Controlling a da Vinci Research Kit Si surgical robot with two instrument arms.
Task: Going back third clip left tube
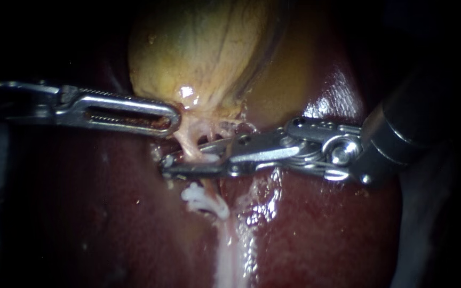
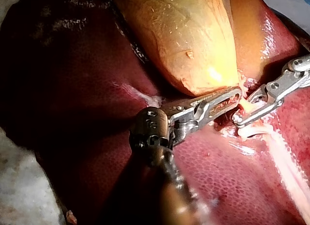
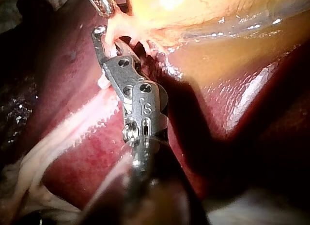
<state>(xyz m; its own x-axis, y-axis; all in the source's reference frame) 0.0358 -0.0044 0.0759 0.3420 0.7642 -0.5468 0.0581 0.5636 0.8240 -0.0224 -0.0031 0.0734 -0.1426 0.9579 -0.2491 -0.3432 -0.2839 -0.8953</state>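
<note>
My left instrument [image 1: 173,120] comes in level with the narrow end of the gallbladder [image 1: 204,48]. Its jaws lie together and pinch the tissue there, holding it up off the liver [image 1: 316,224]. From that same narrow end the left tube [image 1: 190,145] runs away from the gallbladder. My right instrument [image 1: 165,166] straddles the tube just past the neck. Its jaws stand apart with a plain gap, and in that gap lies the tube with a small white piece [image 1: 209,158] that I take for the third clip. More white clips [image 1: 204,198] sit on the tube farther from the gallbladder. I judge the clip placed and the retreat in hand. The next move calls for drawing the parted jaws straight back off the tube, away from the gallbladder, without snagging tube or clip. The maker's stamp "is" shows on my right instrument, and the instrument's other stamped marks I leave unread.
</note>
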